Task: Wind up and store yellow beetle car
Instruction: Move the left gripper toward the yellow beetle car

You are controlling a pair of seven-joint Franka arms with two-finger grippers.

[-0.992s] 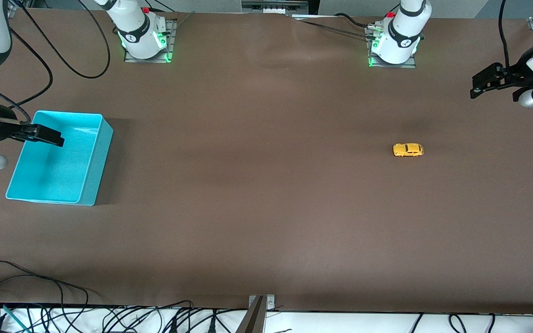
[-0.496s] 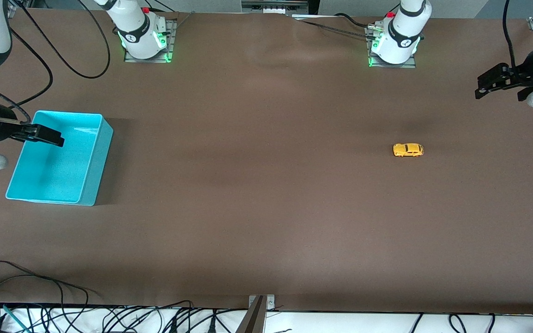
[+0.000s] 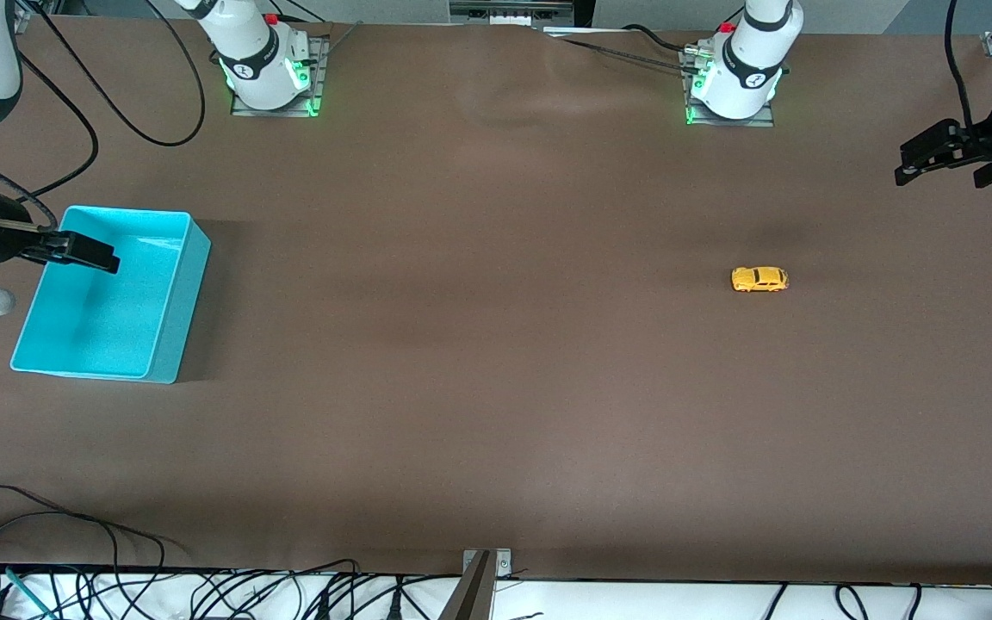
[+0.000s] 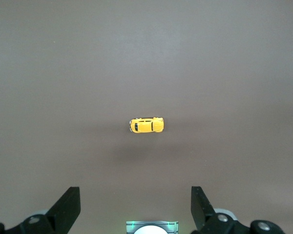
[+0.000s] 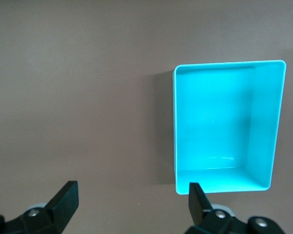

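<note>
The left tool, fingers spread and half cut off at the frame edge, has drawn back from the yellow beetle car on the open counter; the right tool hangs spread over the turquoise bin.

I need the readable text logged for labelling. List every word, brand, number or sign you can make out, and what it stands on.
None can be read.
Yellow beetle car: no lettering visible.
Turquoise bin: plain walls, no label.
Right arm's base and left arm's base: each has a small dark round mark on its collar, too small to read.
Brown table: no markings.
</note>
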